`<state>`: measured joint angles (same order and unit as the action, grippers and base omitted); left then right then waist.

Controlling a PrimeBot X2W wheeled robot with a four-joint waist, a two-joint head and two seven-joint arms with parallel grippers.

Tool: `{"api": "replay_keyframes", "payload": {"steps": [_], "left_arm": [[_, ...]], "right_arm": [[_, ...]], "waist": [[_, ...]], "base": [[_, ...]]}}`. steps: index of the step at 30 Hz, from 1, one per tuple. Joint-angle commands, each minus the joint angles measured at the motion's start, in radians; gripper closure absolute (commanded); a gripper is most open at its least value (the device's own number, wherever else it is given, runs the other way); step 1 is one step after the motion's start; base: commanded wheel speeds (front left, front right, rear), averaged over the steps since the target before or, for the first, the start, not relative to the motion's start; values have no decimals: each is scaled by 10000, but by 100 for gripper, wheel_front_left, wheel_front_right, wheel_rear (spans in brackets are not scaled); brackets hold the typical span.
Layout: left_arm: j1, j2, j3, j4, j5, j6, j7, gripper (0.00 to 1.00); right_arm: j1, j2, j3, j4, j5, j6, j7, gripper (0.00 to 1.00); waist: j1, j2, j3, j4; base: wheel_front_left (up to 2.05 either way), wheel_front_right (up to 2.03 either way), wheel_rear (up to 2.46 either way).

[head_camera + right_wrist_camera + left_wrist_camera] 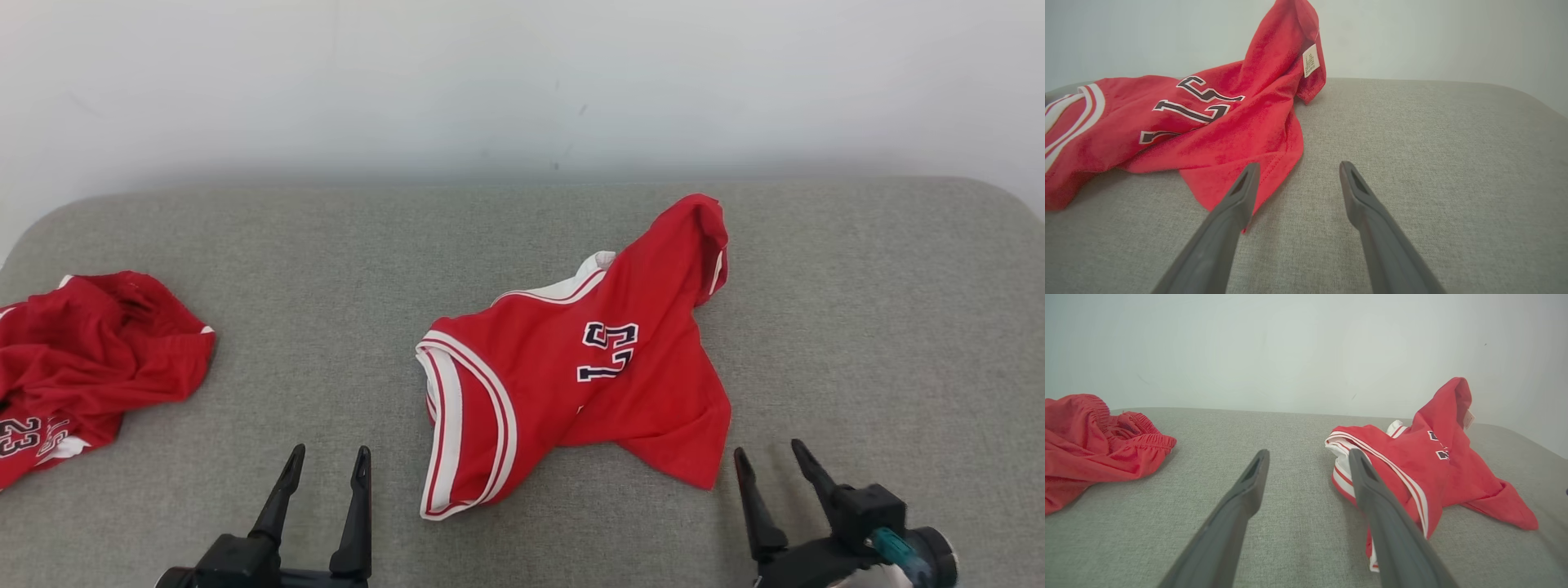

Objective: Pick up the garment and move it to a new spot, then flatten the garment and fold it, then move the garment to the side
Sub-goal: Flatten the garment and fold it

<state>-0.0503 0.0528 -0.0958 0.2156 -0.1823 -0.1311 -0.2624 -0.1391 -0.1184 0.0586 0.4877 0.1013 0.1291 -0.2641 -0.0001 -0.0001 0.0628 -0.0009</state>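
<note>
Right gripper already reaching for the jersey, by the look of it. Head view: the red jersey point(588, 359) lies crumpled mid-table point(326, 269), one end peaked up, not flat, not folded. Left gripper point(330, 449) at lower left, fingers spread, holding nothing, just beside the jersey's white-striped trim. Right gripper point(767, 447) at lower right, also spread and empty, near the jersey's near corner. Red shorts point(90, 359) are heaped at the far left edge, well apart; maybe a finished piece, cannot tell. Table cover is grey woven cloth with rounded corners; the wall point(522, 82) behind is plain white.

Left wrist view: left gripper point(1308, 453) fingers apart above the cloth, jersey point(1412, 457) to their right. It looks like a thin soft knit, with white and red banded trim and dark numerals edged white. Shorts point(1094, 445) on the left show a gathered elastic waistband.

Right wrist view: right gripper point(1299, 165) spread, one fingertip over the jersey point(1208, 118) corner, contact unclear. White label point(1311, 60) on the raised fold. Pick-up, flattening, folding and moving aside all look left to do.
</note>
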Motion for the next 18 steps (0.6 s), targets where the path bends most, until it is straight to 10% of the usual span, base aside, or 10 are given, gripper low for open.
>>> {"api": "replay_keyframes", "payload": {"steps": [1, 14, 15, 16, 18], "left_arm": [[50, 3, 35, -36, 71, 13, -37, 0], [87, 2, 25, 115, 127, 13, -37, 0], [105, 0, 38, 122, 123, 13, -36, 0], [116, -1, 39, 133, 125, 13, -36, 0], [156, -1, 87, 142, 127, 13, -37, 0]], "right_arm": [[-239, 60, 85, 265, -63, 32, -3, 0], [-1913, 202, 867, 4085, 512, 32, 0, 0], [-1976, 216, 931, 4288, 553, 32, 2, 9], [-2008, 223, 982, 4434, 633, 32, 5, 86], [-2126, 163, 947, 4556, 722, 32, 3, 100]], "waist": [[1, 1, 20, 46], [1, 1, -152, 656], [1, 1, -173, 686], [1, 1, -199, 721], [1, 1, -235, 751]], "base": [[0, 0, 0], [0, 0, 0], [0, 0, 0], [0, 0, 0], [0, 0, 0]]}}
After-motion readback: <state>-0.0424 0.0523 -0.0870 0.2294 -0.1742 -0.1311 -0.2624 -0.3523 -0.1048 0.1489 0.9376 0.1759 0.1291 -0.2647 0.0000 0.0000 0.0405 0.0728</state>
